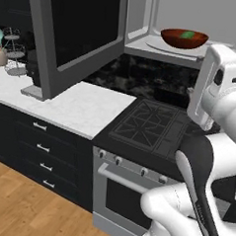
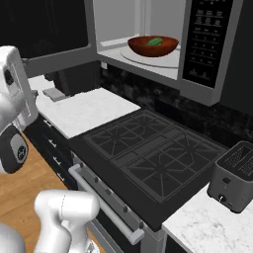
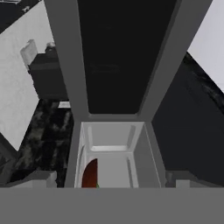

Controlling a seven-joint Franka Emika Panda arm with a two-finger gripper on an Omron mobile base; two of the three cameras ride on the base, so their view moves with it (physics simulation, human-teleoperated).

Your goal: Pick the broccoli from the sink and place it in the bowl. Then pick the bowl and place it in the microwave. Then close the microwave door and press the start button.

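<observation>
Looking over the stove: we see the bowl (image 1: 184,38) sitting inside the microwave (image 2: 148,34), on the pale round plate of its light grey floor.
Broccoli: we find the broccoli (image 1: 186,34) lying in the bowl as a small green patch; from the right base view it shows as a green lump (image 2: 155,42) near the middle of the bowl (image 2: 152,45).
Microwave door: we see the microwave door (image 1: 75,33) swung wide open to the left, its dark glass panel in a grey frame hanging out over the white marble counter (image 1: 76,107).
Hand view: we look along the open door (image 3: 118,57) toward the microwave cavity (image 3: 111,162), where a sliver of the reddish-brown bowl (image 3: 90,174) shows at the lower left of the opening.
Gripper: we cannot make out the fingers in the pictures; we take the jaws as spread wide, with nothing between them.
Surroundings: we note the black stovetop (image 2: 148,153) below the microwave and a grey toaster (image 2: 232,183) on the counter to its right.
</observation>
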